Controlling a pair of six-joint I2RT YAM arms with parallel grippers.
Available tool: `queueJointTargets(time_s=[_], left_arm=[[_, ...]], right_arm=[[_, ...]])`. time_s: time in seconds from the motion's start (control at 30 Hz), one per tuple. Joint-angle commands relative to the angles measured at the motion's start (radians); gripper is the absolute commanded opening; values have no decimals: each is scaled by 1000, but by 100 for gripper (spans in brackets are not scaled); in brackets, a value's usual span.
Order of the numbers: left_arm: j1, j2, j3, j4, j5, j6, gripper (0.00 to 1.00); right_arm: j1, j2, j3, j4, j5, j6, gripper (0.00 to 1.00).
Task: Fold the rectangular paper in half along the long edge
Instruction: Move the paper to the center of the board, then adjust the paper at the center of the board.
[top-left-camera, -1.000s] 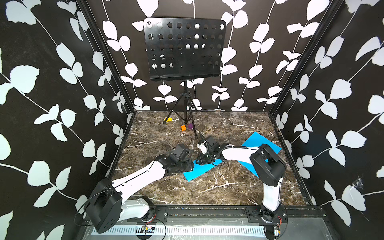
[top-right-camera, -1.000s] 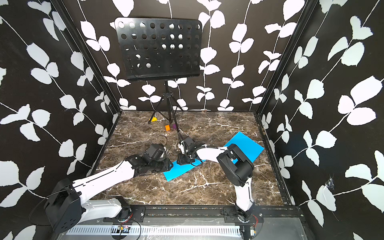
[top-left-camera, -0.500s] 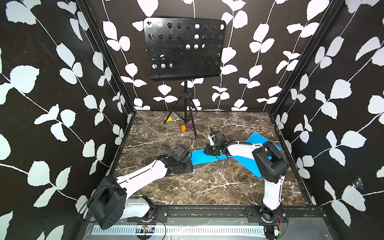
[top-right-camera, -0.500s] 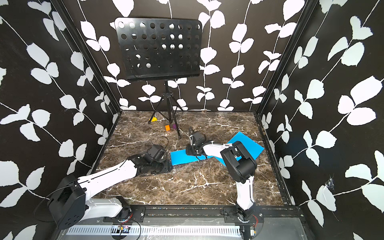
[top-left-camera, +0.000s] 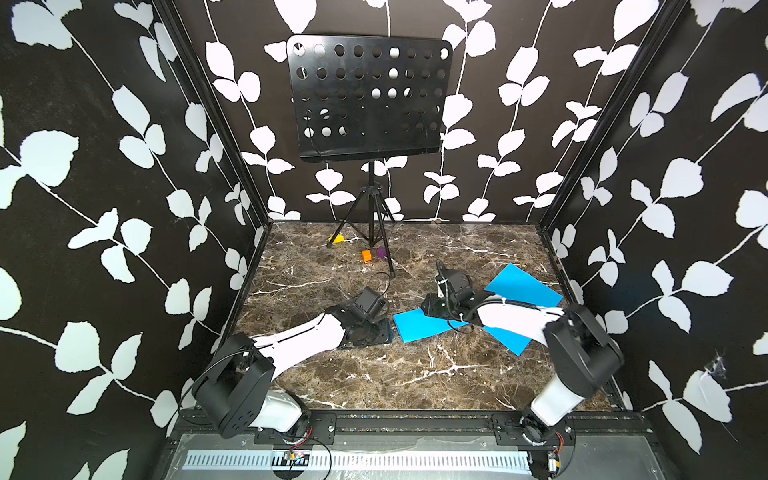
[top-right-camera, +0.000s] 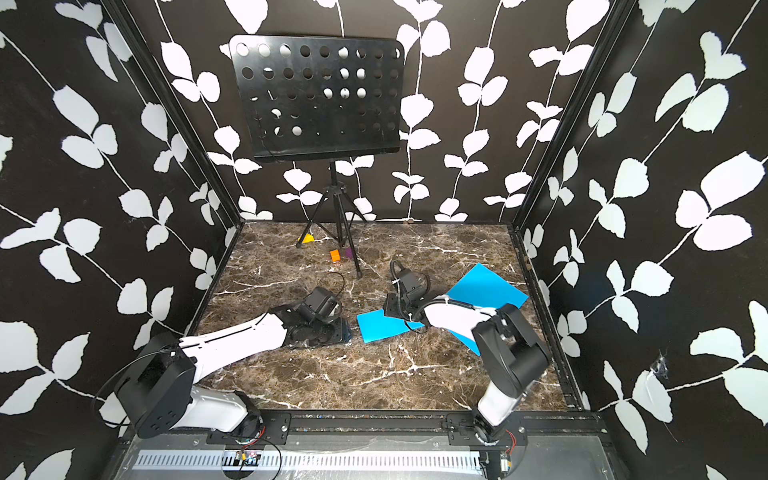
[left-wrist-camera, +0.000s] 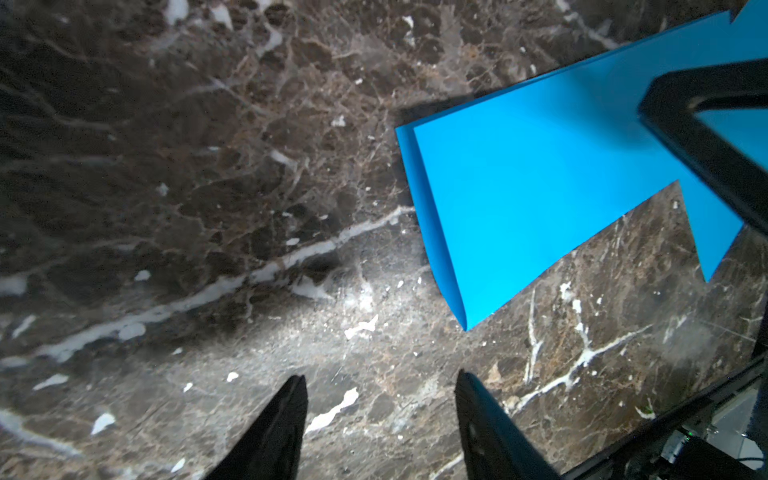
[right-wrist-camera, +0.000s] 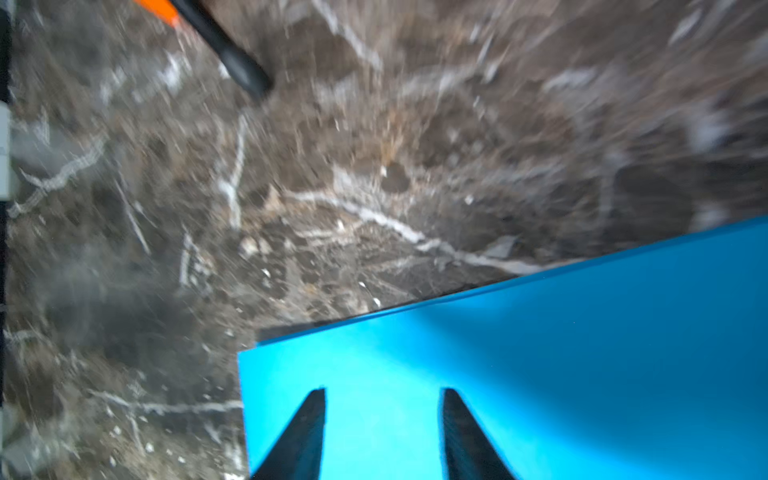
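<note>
On the marble table (top-left-camera: 415, 374), toward its right side, we find the blue paper (top-left-camera: 419, 328), seen in both top views (top-right-camera: 382, 326); a narrower strip of it reaches toward the middle of the table, while a broader part lies nearer the right wall, and the right arm crosses over the sheet between them. From the left wrist we see the paper (left-wrist-camera: 519, 187) doubled over at its short end; the upper layer sits slightly back from the lower one, so the edges do not line up. The left gripper (left-wrist-camera: 379, 376) is low over bare marble, just short of that end; its jaws stand apart with nothing between them. The right gripper (right-wrist-camera: 383, 390) is above the paper (right-wrist-camera: 540, 374), close to one corner; its jaws are likewise spread, gripping nothing, though that view is blurred and we cannot tell whether the tips touch the sheet. At the back stands a black music stand (top-left-camera: 365, 95); near its legs lie an orange block (top-left-camera: 366, 255), a yellow piece (top-left-camera: 336, 239) and a purple piece (top-left-camera: 381, 251).
</note>
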Motion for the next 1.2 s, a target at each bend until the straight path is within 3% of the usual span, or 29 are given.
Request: queueJointTargets(time_s=[0.0,0.07,0.13,0.3,0.47,0.63,1.03,1.17], left_arm=[[5,-7,23,40,26,7,60],[5,-2,23,42,30,7,60],[5,-7,21,37,29,4,60],[6,-49,0,7,-55,-7,60],[17,-71,-9,-13,-79,-7,60],[21,-93,-21,-16,-82,-4,60],[36,-196,-72,-50,-115,-6,60],[38,-192,-62,-46,-110,2,60]], right_arm=[[-23,-20,83,-212,150,-230,61],[-59,7,131,-359,179,-279,66],[-71,-2,126,-399,97,-326,65],[-19,-105,-4,-350,-112,-307,47],[92,-81,-75,-288,-177,-229,38],[146,12,-44,-204,-202,-181,26],[168,306,223,-107,-283,-217,23],[169,255,273,-116,-266,-241,26]])
